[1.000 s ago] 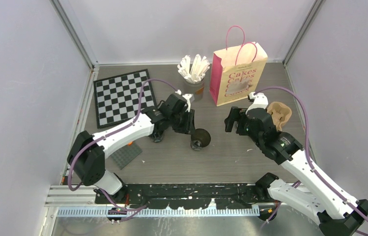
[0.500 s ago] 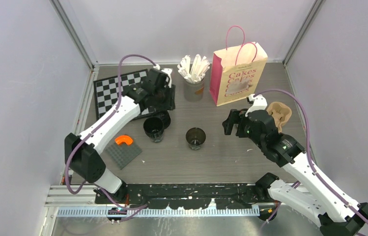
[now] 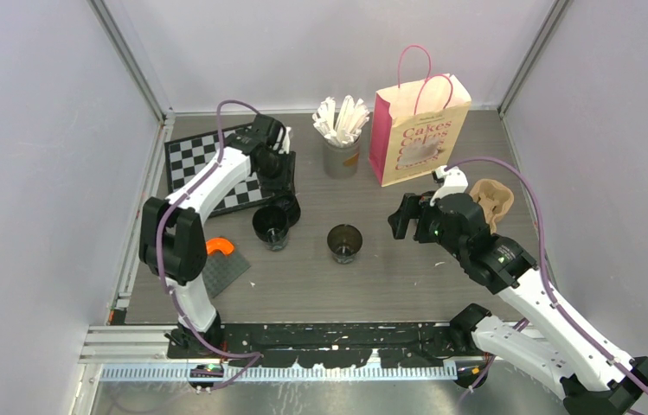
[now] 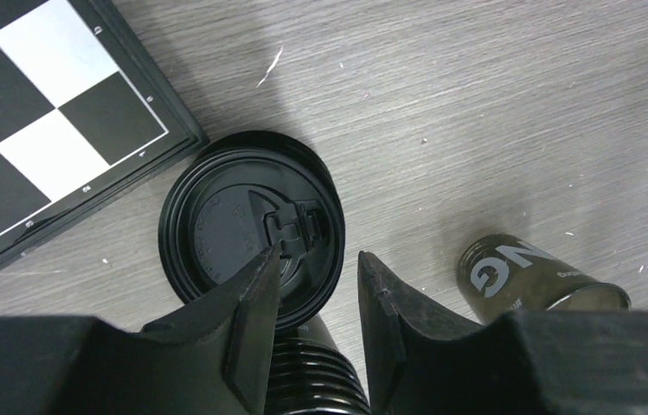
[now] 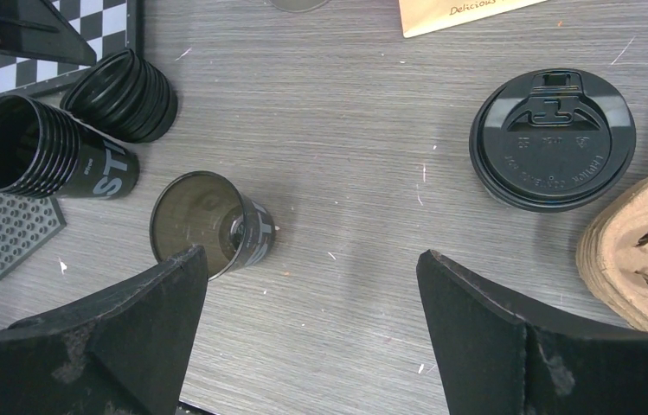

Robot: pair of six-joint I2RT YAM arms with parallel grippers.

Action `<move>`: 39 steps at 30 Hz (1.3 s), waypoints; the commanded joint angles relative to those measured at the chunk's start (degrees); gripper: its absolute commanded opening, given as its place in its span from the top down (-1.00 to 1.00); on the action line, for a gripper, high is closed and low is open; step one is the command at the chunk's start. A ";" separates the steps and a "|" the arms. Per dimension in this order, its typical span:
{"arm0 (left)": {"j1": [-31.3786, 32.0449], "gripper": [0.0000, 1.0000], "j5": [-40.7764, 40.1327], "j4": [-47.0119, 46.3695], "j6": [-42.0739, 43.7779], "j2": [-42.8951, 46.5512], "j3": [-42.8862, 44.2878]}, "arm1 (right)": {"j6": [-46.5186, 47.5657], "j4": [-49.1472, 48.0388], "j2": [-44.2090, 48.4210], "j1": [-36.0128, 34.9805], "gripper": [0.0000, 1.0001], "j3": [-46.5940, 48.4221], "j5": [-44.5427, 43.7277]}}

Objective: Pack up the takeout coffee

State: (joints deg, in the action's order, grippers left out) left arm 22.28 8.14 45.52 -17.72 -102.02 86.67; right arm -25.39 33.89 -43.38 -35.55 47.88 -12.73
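A lone takeout coffee cup (image 3: 344, 243) (image 5: 212, 225) stands upright without a lid at mid table. Left of it stands a nested stack of black cups (image 3: 270, 226) (image 5: 43, 160), with a stack of black lids (image 3: 289, 207) (image 4: 251, 225) just behind. My left gripper (image 3: 284, 177) (image 4: 318, 255) hovers over the lid stack, open, with nothing between its fingers. Over bare table right of the lone cup, my right gripper (image 3: 400, 218) (image 5: 311, 255) is open wide and empty. A single lid (image 5: 552, 138) lies beside the brown cup carrier (image 3: 493, 201) (image 5: 640, 251). The pink paper bag (image 3: 420, 130) stands upright at the back.
A chessboard (image 3: 203, 169) (image 4: 35, 130) lies at back left, its edge close to the lid stack. A grey cup of white sticks (image 3: 342, 138) stands left of the bag. A grey studded plate (image 3: 221, 272) and an orange piece (image 3: 221, 246) lie at front left.
My left arm has swung away from the lone cup at mid table to the lid stack by the chessboard, and the cup stack now shows. The right gripper has barely moved.
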 commanded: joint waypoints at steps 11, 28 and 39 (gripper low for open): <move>-0.40 0.21 6.84 1.71 3.86 -4.84 4.38 | 0.78 -3.18 -0.98 -0.14 -0.89 -0.37 -0.32; -0.40 0.82 6.01 3.08 4.97 -5.85 5.61 | 1.13 -4.53 -2.70 -0.21 -0.89 -1.16 -1.18; -0.49 1.00 5.99 4.51 5.40 -6.09 5.90 | 0.89 -5.50 -5.04 -0.16 -0.89 -0.72 -0.38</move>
State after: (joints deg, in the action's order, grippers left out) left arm 22.09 13.61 49.01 -13.06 -108.99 90.74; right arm -25.15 31.24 -47.94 -35.55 46.81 -12.93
